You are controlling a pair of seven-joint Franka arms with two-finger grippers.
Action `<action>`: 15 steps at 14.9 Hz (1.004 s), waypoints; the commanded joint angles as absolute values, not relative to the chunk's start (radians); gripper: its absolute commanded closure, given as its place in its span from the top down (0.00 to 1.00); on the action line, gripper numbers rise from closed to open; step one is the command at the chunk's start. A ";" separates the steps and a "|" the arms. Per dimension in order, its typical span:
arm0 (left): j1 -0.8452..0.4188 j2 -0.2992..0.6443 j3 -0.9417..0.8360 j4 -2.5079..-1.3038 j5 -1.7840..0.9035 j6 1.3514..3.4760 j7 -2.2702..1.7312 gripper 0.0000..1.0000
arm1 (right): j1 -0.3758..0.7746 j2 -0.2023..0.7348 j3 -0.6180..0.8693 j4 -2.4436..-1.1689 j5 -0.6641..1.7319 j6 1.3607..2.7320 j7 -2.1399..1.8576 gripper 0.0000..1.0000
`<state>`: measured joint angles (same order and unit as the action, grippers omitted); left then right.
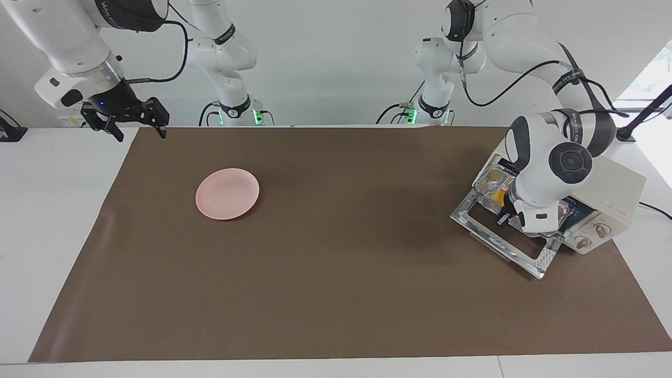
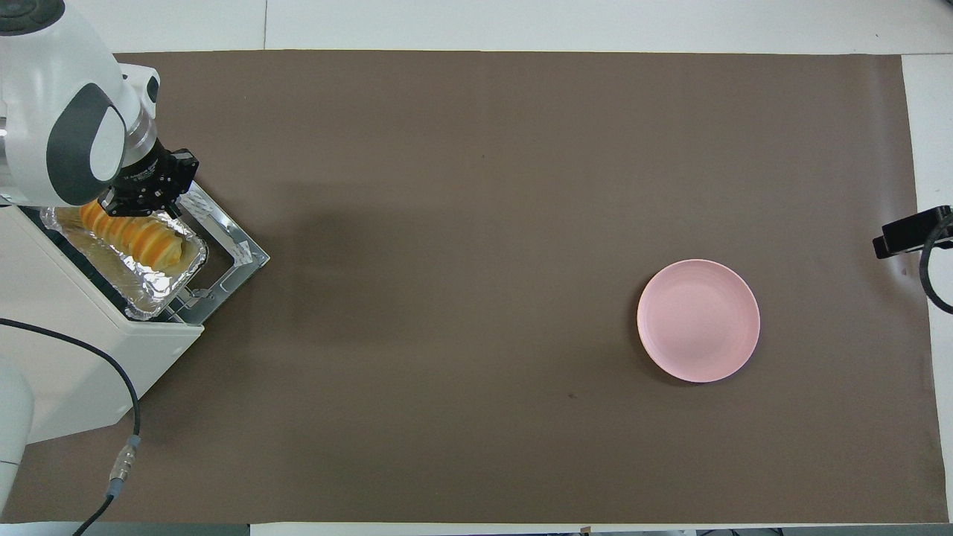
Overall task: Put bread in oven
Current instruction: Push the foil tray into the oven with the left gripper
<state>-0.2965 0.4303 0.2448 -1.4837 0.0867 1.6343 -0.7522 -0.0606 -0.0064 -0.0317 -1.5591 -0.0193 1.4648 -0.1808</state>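
1. We see the bread (image 2: pixel 138 237) lying in a foil tray (image 2: pixel 167 286) that sits half inside the mouth of the oven (image 2: pixel 89 350), at the left arm's end of the tabletop (image 2: pixel 476 223). The oven's glass door (image 1: pixel 504 236) is folded down flat in front of it.

2. The left gripper (image 2: pixel 149 190) is right over the middle of the tray's long outer side. In the overhead view the bread lies from the gripper toward about 6 o'clock, just beneath and beside it.

3. The loaf's long axis runs across the oven mouth, from about 10 o'clock to 4 o'clock in the overhead view, the same way as the tray.

4. We cannot tell whether the left gripper is clenched on the tray's rim or shut on nothing; the wrist hides its tips in the facing view.

5. We judge that what remains is a push straight into the cavity, square to the loaf's long axis, and then closing the door. The tray is still partly out over the door.

6. The right gripper (image 1: pixel 137 125) waits, spread apart and holding nothing, high over the right arm's end of the tabletop, well apart from the oven. The left arm is plainly the nearer one.

7. A pink plate (image 1: pixel 227 193) lies bare on the tabletop, toward the right arm's end.
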 commanded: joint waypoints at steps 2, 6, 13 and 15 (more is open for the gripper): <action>-0.291 0.345 0.245 -1.627 0.147 1.693 -0.745 0.00 | -0.075 -0.028 -0.018 -1.582 -0.021 1.462 -0.170 1.00; -0.290 0.345 0.253 -1.641 0.187 1.736 -0.739 0.00 | -0.075 -0.028 -0.018 -1.582 -0.021 1.462 -0.170 1.00; -0.247 0.348 0.255 -1.663 0.190 1.821 -0.666 0.00 | -0.075 -0.028 -0.018 -1.582 -0.021 1.462 -0.170 1.00; -0.244 0.345 0.256 -1.669 0.193 1.804 -0.658 0.00 | -0.074 -0.028 -0.018 -1.582 -0.021 1.462 -0.170 1.00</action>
<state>-0.2499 0.3924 0.2583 -1.6128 0.1682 1.8093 -0.6794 -0.0606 -0.0064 -0.0317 -1.5591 -0.0193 1.4648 -0.1808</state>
